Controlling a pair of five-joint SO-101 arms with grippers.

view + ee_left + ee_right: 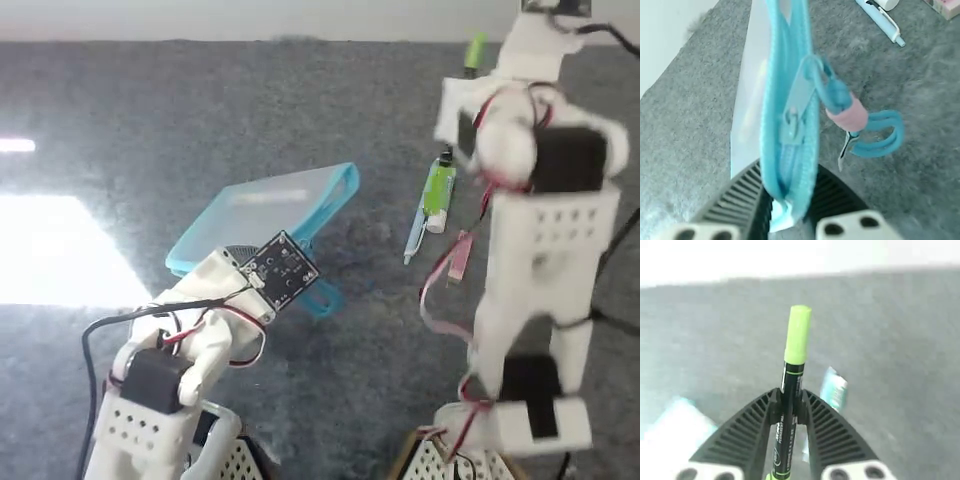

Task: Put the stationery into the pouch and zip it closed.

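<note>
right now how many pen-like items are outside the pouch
3, others maybe hidden: green-capped black marker in the right fingers; green white-capped stick and light blue pen together on the grey table.

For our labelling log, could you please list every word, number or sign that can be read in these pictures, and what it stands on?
No text can be read.
On the marker held in the right gripper: pale print along the dark barrel, too blurred to read.
On the green tube: any label is too small to read.
On the pouch: no print visible.
</note>
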